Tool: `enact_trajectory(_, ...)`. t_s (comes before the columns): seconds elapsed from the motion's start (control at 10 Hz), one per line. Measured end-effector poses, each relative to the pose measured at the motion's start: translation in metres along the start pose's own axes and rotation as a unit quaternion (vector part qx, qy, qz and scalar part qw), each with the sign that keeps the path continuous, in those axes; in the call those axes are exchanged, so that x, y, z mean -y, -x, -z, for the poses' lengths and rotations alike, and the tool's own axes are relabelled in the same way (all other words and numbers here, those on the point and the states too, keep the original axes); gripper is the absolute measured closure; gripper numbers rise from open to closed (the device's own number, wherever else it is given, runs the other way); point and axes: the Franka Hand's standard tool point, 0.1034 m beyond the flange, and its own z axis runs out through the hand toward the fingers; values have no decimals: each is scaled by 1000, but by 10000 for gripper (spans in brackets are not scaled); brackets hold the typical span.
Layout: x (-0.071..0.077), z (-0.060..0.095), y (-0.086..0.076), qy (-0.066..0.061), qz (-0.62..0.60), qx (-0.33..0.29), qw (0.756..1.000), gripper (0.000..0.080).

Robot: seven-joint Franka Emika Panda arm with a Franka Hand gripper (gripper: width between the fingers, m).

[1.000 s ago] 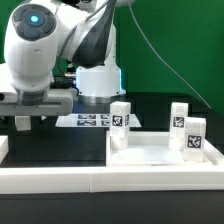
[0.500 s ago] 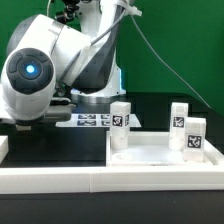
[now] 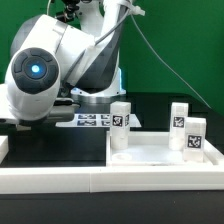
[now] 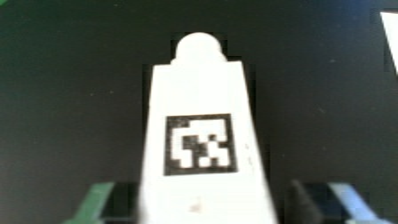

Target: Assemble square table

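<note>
A: Lying dead ahead of the end effector (image 4: pixel 208 200) in the wrist view is a small white plastic leg block (image 4: pixel 203 125) with a rounded peg tip and a black-and-white tag on its face. Its long axis runs straight away from the camera, passing midway between the two fingertips.

B: And the fingertips themselves?

A: One green-grey tip shows on each side of the block's near end. They sit partly parted, with a sliver of dark bench (image 4: pixel 71 90) visible between each tip and the block. I cannot tell whether they touch it, so I would not call it held.

B: Where is that block in the exterior view?

A: Mostly hidden. The arm's big white wrist housing with the blue light (image 3: pixel 38 75) covers most of that spot at the exterior view's left. The block must lie on the black bench beneath it.

B: The rest of the table?

A: The large white square tray-like tabletop (image 3: pixel 165 152) rests toward the exterior view's right, well apart from the end effector. Three more tagged white leg blocks stand upright at it: one (image 3: pixel 120 124) by its far left corner, two (image 3: pixel 179 122) (image 3: pixel 195 134) toward its right.

B: So the next move?

A: Judging from this alignment, a straight squeeze across the block's short width should catch it; no turning looks needed.
</note>
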Motion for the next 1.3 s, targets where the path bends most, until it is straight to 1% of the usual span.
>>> enact_trajectory(0.1,0,0,0,0,0,0,1000,512)
enact_trajectory(0.3,1,1,0,2,1,-1,1000,511)
enact_trajectory(0.5,5,5,-1,6,-2,-4,1000,511)
enact_trajectory(0.6,8,11,-1,9,-7,-6,1000,511)
enact_trajectory(0.7,16,25,4,10,-16,-5,1000,511)
enact_trajectory(0.8,26,45,7,17,-20,-16,1000,511)
enact_trajectory(0.9,31,58,13,14,-35,-15,999,511)
enact_trajectory(1.0,30,70,13,16,-37,-22,999,510)
enact_trajectory(1.1,28,68,8,20,-36,-39,998,509)
enact_trajectory(1.2,28,66,8,20,-36,-40,998,509)
enact_trajectory(1.3,25,70,2,26,-34,-70,997,509)
